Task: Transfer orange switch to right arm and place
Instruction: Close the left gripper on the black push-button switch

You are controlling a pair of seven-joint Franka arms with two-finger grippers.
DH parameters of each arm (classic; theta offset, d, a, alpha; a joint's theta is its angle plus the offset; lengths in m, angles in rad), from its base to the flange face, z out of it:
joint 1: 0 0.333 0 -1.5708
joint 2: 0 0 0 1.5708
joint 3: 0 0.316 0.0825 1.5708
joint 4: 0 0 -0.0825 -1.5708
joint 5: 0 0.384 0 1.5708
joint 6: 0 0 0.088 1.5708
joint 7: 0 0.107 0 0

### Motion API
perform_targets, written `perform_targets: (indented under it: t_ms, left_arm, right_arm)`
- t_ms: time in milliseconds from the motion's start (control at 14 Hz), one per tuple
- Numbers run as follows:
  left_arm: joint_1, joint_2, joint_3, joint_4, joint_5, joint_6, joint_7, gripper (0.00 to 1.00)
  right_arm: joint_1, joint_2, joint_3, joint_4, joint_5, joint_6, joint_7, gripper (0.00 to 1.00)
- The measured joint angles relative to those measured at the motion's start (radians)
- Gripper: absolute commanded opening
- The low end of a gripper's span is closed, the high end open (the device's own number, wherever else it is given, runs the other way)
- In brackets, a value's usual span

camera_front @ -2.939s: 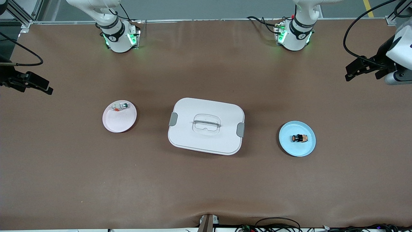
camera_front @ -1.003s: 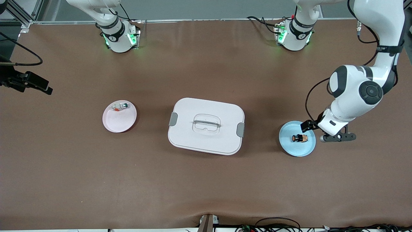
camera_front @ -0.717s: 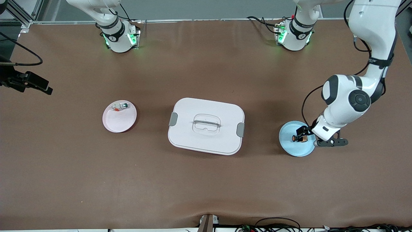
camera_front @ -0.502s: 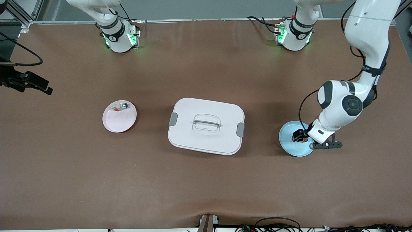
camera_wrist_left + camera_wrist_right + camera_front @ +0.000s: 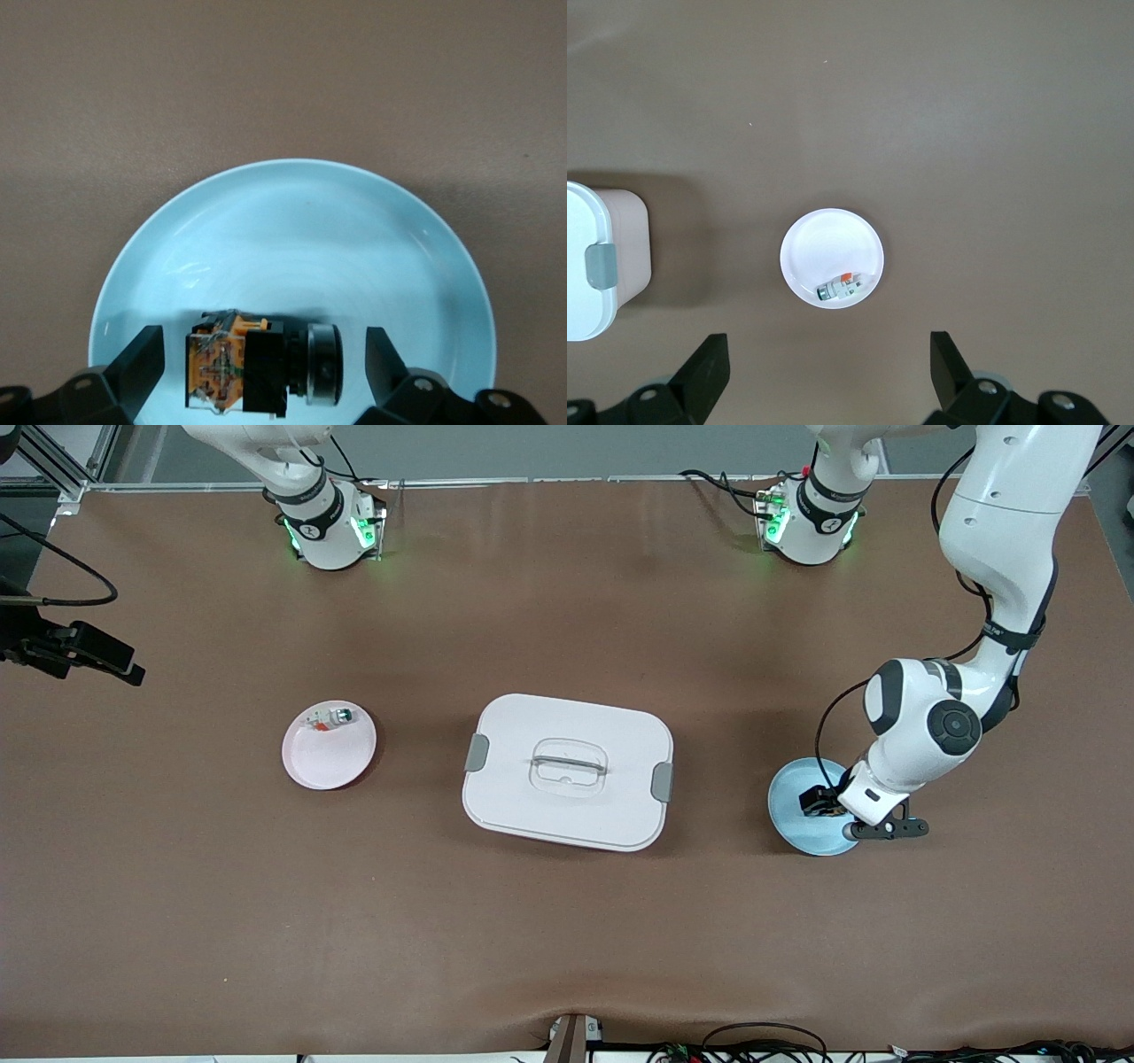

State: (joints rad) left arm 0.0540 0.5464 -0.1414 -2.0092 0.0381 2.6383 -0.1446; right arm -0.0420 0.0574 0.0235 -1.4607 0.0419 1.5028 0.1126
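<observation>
Front view: orange switch (image 5: 257, 361) hidden under left end effector (image 5: 261, 372), fingers wide astride it.

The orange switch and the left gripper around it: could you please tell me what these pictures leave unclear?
- Front view: the orange switch is hidden by the left gripper over the blue plate.
- Left wrist view: the left gripper's fingers stand apart on either side of the switch, but their bases are cut off by the picture's edge.
- Right gripper: open, high above the pink plate; the front view shows only a part of it at its edge.
</observation>
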Motion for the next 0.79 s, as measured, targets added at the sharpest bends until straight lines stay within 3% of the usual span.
perform_targets:
  t_ms: [72,430,502,788]
  left_arm:
    - [0.001,0.011,0.001,0.000,0.000,0.007,0.000,0.95]
    - [0.001,0.020,0.001,0.002,0.000,0.012,0.000,0.09]
    - [0.001,0.018,0.001,0.003,0.000,0.010,0.000,0.00]
    - [0.001,-0.016,0.001,0.013,0.001,-0.035,0.002,0.00]
  right_arm:
    - [0.000,0.000,0.000,0.000,0.000,0.000,0.000,1.00]
    - [0.000,0.000,0.000,0.000,0.000,0.000,0.000,1.00]
    - [0.000,0.000,0.000,0.000,0.000,0.000,0.000,1.00]
    - [0.000,0.000,0.000,0.000,0.000,0.000,0.000,1.00]
